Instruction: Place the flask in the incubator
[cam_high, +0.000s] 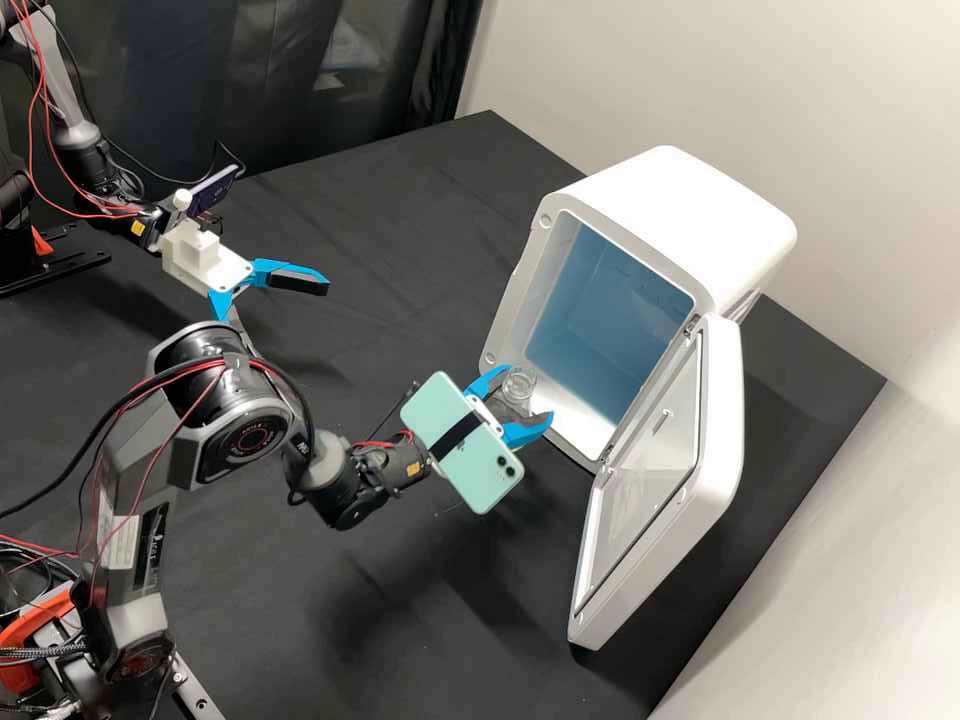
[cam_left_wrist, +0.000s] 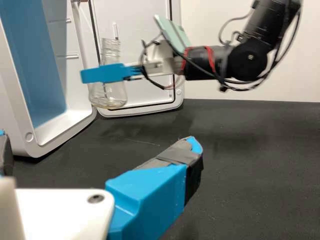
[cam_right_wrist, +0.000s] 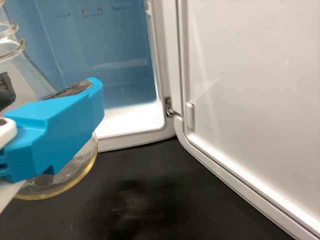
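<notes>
The step in hand is judged to be the carry: the flask has been lifted off the table and is not yet inside the incubator. It is held by the right gripper, whose two blue fingers are closed on the glass body below the neck, one on each side. In the left wrist view the flask is seen upright and clear of the table, just in front of the open chamber. In the high view it sits at the near-left lower corner of the opening, just outside the white lip. The door is swung fully open and hangs to the near right, so the blue chamber is left unobstructed.

The left gripper is held well apart to the far left, above the table, with its fingers spread wide and nothing between them.

For the next move, the flask would need to be carried farther right, over the lip and into the chamber. It would then be lowered until its base rests on the chamber floor. Only then should the fingers be released and the arm drawn back. Care is called for at the lip and near the door hinge, where the flask's base or a finger could be caught.
</notes>
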